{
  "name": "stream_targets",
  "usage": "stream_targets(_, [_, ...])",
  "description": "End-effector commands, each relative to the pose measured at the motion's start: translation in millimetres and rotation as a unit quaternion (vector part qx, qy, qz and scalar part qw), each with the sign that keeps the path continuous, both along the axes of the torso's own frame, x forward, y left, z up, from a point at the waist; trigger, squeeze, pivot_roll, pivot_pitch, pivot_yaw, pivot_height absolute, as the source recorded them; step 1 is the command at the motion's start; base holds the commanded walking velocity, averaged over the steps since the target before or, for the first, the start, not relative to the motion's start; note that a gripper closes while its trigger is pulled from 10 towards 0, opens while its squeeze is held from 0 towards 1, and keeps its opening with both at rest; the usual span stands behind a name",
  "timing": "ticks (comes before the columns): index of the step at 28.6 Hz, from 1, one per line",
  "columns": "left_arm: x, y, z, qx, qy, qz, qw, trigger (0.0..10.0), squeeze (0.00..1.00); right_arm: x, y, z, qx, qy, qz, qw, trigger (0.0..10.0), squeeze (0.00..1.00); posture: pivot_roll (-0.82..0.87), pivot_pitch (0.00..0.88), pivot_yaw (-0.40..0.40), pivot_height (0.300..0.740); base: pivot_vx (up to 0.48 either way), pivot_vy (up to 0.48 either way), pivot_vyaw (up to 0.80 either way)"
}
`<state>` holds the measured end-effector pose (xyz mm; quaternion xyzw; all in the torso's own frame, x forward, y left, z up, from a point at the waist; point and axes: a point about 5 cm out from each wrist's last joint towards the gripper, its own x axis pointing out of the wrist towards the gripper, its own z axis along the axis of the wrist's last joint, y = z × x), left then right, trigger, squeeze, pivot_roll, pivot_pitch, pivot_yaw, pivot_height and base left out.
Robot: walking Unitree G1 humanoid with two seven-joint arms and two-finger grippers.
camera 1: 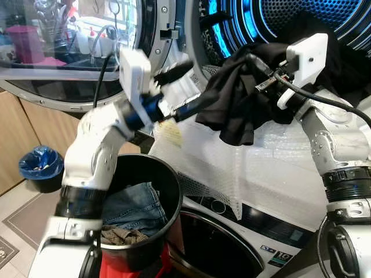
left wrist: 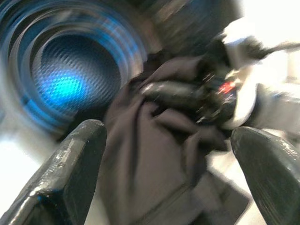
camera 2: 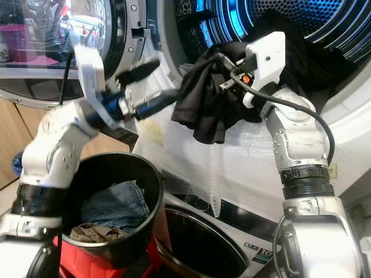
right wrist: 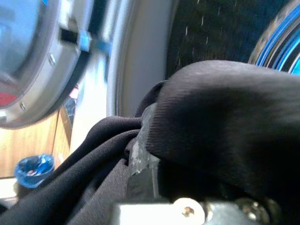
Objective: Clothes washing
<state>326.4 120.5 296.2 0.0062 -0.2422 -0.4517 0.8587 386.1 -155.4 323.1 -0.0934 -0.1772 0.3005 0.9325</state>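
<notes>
At drum mouth: right gripper [camera 1: 255, 61] clamps black garment [camera 1: 235, 104]; left gripper [camera 1: 185, 90] spread wide, empty. Loading step; next, push garment inside drum [camera 1: 301, 17].

Two silver-white jointed arms with black collar bands at the forearms. White box-shaped wrist camera housings. Left gripper [camera 1: 186, 88]: two long black fingers on a blue-ringed wrist. Right gripper [camera 2: 223, 65]: black cable looping along the forearm, small orange connector.

Wooden cabinet [camera 1: 14, 142], tiled floor [camera 1: 17, 217], blue-lined bin [camera 1: 40, 168] beside it
</notes>
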Motion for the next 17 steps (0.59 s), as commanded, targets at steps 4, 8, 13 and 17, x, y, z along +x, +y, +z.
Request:
stream_targets(4, [-8.3,10.1,-34,0.018,0.073,0.068,0.995,10.0,0.0,1.3,0.4,-5,0.004,0.003,0.009,1.0,0.0,0.0,-0.03,0.0,-0.087,0.74,0.0,0.0,0.0])
stream_targets(8, [-16.2,19.2,-70,0.04,0.145,0.108,0.983,10.0,0.0,3.0,3.6,-2,0.009,-0.003,0.014,1.0,0.0,0.0,-0.03,0.0,-0.084,0.74,0.0,0.0,0.0])
stream_targets(13, [-40.5,29.5,-126,0.064,0.257,0.12,0.957,10.0,0.0,10.4,7.6,26,0.0,-0.032,0.003,0.999,0.0,0.0,-0.04,0.0,-0.083,0.74,0.0,0.0,0.0])
stream_targets(17, [-49.7,32.2,-145,0.085,0.298,0.125,0.942,10.0,0.0,14.8,7.1,42,-0.009,-0.043,-0.015,0.999,0.0,0.0,-0.03,0.0,-0.084,0.74,0.0,0.0,0.0])
